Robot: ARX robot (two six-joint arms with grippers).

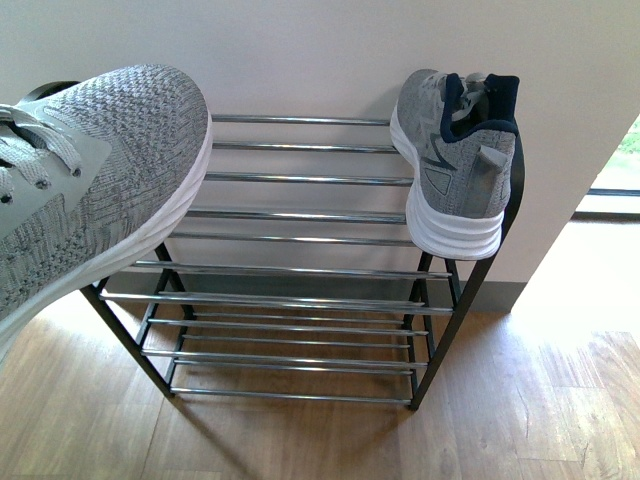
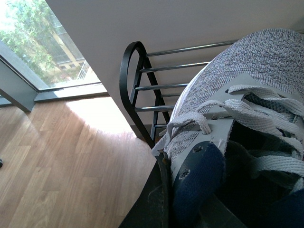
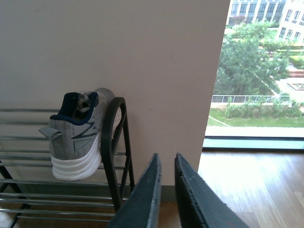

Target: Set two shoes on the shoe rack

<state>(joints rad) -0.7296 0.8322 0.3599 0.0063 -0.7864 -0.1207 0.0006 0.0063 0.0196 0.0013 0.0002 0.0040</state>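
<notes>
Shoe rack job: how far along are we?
Done: first sneaker sits on the top tier of the shoe rack, right end. In hand: second sneaker, held by the left end effector, raised near the rack's left end. Left: set it down. Right end effector is empty.

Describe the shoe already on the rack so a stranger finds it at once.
Find the black-framed shoe rack with chrome rods against the wall. At the right end of its top tier sits a grey knit sneaker, navy-collared heel toward the viewer. Unlike the other grey sneaker, up in the air at left, it rests on the rods.
</notes>
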